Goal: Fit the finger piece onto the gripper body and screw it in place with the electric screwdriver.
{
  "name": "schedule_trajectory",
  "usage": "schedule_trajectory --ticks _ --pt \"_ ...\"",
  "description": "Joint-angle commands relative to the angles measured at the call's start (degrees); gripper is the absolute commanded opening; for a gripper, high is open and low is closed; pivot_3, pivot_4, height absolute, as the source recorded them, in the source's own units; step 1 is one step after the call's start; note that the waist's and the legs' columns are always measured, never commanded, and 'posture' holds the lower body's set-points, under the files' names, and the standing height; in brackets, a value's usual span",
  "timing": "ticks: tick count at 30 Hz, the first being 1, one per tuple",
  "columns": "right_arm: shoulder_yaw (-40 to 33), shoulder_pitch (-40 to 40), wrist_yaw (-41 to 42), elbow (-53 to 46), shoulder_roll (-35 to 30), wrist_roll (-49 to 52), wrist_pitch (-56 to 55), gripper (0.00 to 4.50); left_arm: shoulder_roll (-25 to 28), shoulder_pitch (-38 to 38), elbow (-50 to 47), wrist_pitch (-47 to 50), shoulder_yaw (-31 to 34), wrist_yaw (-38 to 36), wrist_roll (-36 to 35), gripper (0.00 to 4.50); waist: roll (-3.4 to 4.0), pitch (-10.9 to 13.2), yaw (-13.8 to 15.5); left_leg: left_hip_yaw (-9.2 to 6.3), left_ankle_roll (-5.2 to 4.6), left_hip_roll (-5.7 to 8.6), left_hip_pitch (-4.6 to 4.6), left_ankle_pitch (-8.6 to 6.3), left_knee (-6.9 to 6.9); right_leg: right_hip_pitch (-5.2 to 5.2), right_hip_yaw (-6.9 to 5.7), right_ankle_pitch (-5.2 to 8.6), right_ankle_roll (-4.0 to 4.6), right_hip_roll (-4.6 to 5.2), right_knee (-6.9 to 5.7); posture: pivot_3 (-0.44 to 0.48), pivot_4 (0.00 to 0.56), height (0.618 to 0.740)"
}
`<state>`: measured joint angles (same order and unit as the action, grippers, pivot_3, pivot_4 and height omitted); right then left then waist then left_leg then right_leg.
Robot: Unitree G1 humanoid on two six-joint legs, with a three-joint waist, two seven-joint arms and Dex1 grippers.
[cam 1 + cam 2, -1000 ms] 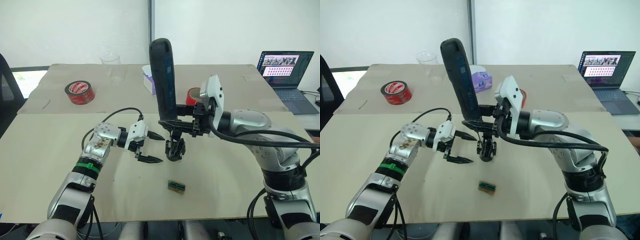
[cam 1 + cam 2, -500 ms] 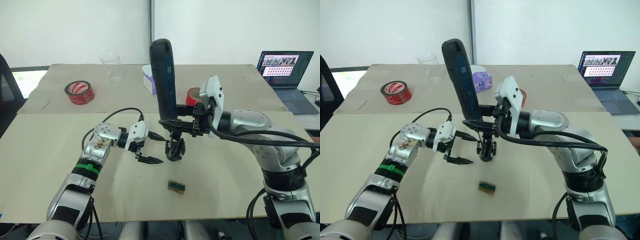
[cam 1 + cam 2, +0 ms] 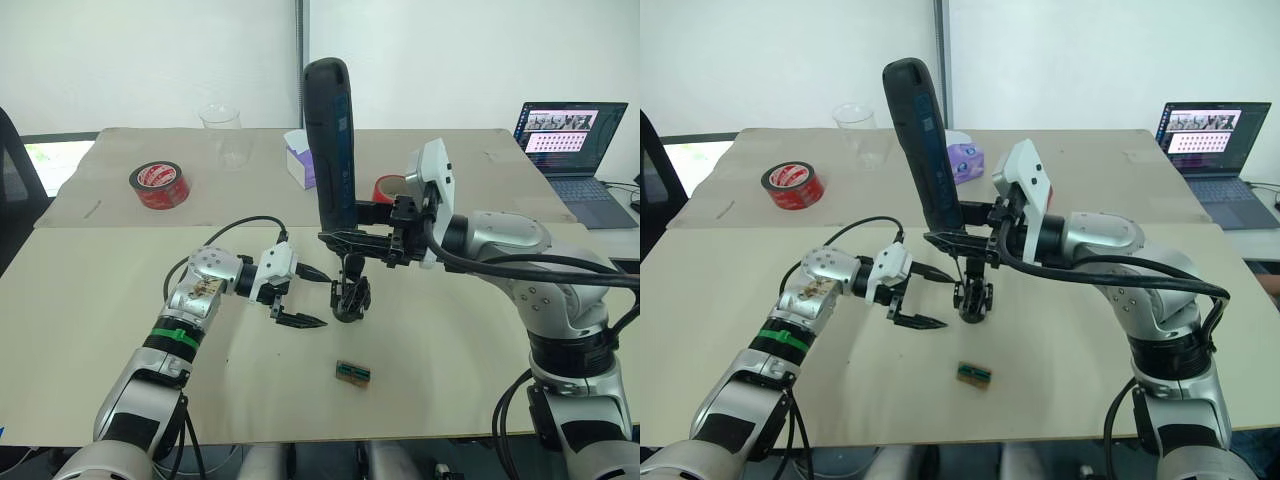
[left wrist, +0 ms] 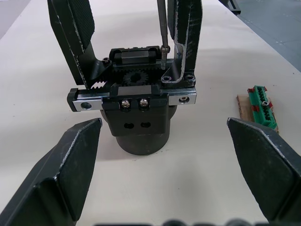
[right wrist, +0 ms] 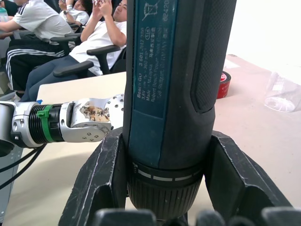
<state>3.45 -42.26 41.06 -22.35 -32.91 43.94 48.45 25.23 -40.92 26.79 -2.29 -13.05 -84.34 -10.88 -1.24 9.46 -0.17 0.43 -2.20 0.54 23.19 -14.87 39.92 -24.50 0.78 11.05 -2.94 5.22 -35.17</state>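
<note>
The gripper body (image 4: 136, 106) stands upright on the table (image 3: 120, 300), with two black fingers rising from its top. One of them, the finger piece (image 4: 187, 37), sits beside a screw that the bit tip touches. The electric screwdriver (image 3: 331, 140) stands almost upright over the gripper body (image 3: 350, 297), my right gripper (image 3: 362, 240) shut around its lower barrel (image 5: 174, 94). My left gripper (image 3: 325, 300) is open just left of the body, its fingers (image 4: 70, 165) flanking the base without touching it.
A small green-brown tray (image 3: 353, 372) lies in front of the body. At the back are a red tape roll (image 3: 160, 184), a clear cup (image 3: 222, 130), a tissue box (image 3: 297, 158), another red roll (image 3: 385, 188) and a laptop (image 3: 570, 135). People sit in chairs (image 5: 70, 42) beyond the table.
My right wrist has risen a little and the screwdriver has tipped more upright, its bit still at the gripper body. The left arm has stayed put.
</note>
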Motion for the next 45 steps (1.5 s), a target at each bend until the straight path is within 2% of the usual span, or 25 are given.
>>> schedule_trajectory --ticks 1,35,45 --pt "-2.67 -1.27 0.06 -2.61 -0.35 1.11 -0.51 1.89 0.00 -1.01 -1.09 -0.37 0.48 0.20 -0.39 4.50 0.00 0.00 0.01 0.00 0.00 0.00 0.00 0.00 0.00 0.00 0.00 0.00 0.00 0.00 0.00 0.000 0.150 0.740" --pt "-1.24 -1.32 0.85 -1.62 0.83 -0.51 -0.15 1.89 -0.35 -0.32 -1.30 -1.00 0.01 0.86 0.17 4.50 0.00 0.00 -0.01 0.00 0.00 0.00 0.00 0.00 0.00 0.00 0.00 0.00 0.00 0.00 0.00 0.000 0.150 0.740" --pt "-0.51 0.79 2.06 -0.96 1.04 -2.81 -2.34 1.89 0.34 0.49 -2.83 -0.39 0.14 0.69 0.02 4.50 0.00 0.00 0.03 0.00 0.00 0.00 0.00 0.00 0.00 0.00 0.00 0.00 0.00 0.01 0.00 0.000 0.150 0.740"
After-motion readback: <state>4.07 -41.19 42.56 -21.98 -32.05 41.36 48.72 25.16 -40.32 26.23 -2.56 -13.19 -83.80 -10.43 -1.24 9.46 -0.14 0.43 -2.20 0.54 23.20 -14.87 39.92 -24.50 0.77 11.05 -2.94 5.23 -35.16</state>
